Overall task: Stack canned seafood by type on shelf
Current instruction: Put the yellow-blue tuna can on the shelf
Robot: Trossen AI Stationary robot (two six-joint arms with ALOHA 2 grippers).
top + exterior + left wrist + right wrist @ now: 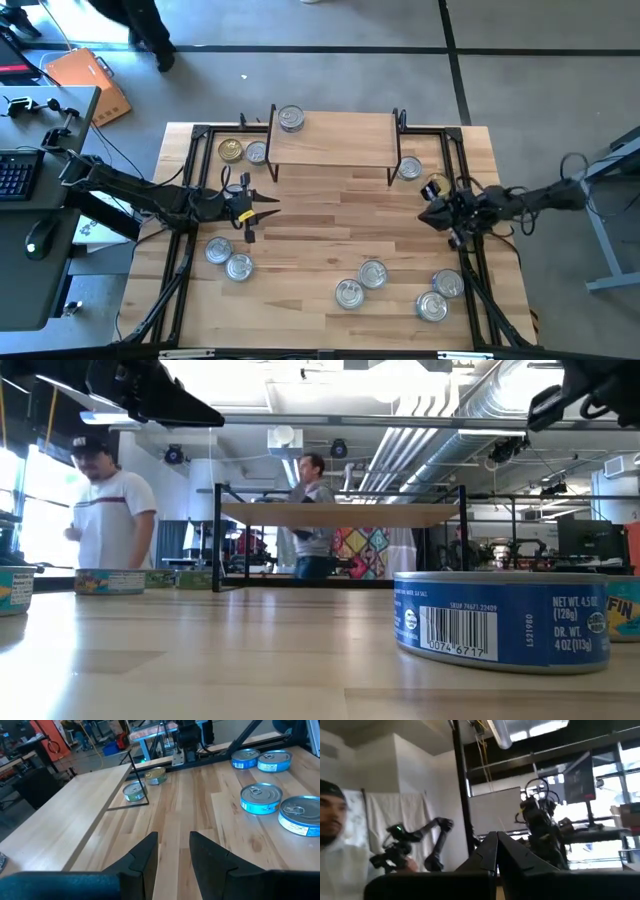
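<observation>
Currently the left gripper [262, 211] is held empty over the desk [320, 250], fingers slightly apart, aimed across the desk in front of the shelf [335, 138], where one can [290, 119] is placed; the others are scattered. The right gripper [427, 216] is closed, empty, moving.

An open-ceiling robotics lab: exposed ducts [440, 435], monitors [580, 540], people [108, 510] standing about.

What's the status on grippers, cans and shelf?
Left gripper open, empty, above table. Right gripper shut, empty. One can on shelf; rest on table. Nothing in the way.
</observation>
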